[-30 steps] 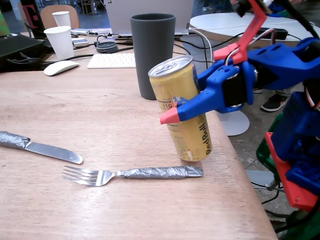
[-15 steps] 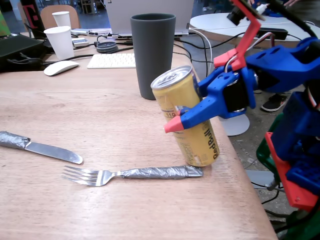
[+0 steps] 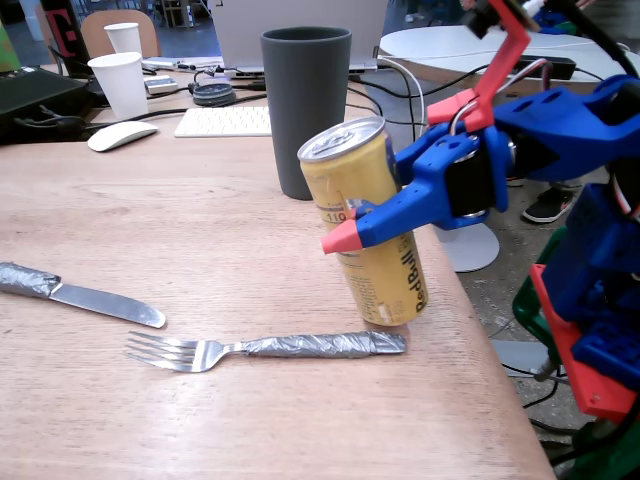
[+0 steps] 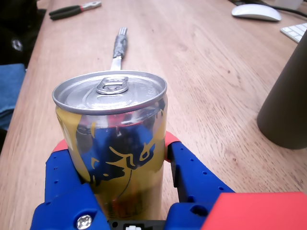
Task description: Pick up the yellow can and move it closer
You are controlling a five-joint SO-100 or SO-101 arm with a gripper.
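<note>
The yellow can [image 3: 372,215] is a slim gold can with a silver top and dark lettering. It leans with its top toward the left of the fixed view, and its base is at or just above the table beside the fork handle. My blue gripper [image 3: 350,225] with red fingertips comes in from the right and is shut on the can's middle. In the wrist view the can's silver lid [image 4: 112,93] fills the centre. The gripper [image 4: 115,143] holds it with one blue finger [image 4: 62,172] on each side.
A tall dark grey cup [image 3: 305,105] stands just behind the can, at the right edge in the wrist view [image 4: 288,105]. A tape-wrapped fork [image 3: 270,348] and a knife [image 3: 80,295] lie in front. Keyboard [image 3: 225,120], mouse [image 3: 120,135] and white cups [image 3: 120,85] are at the back. The table edge [image 3: 500,380] is close on the right.
</note>
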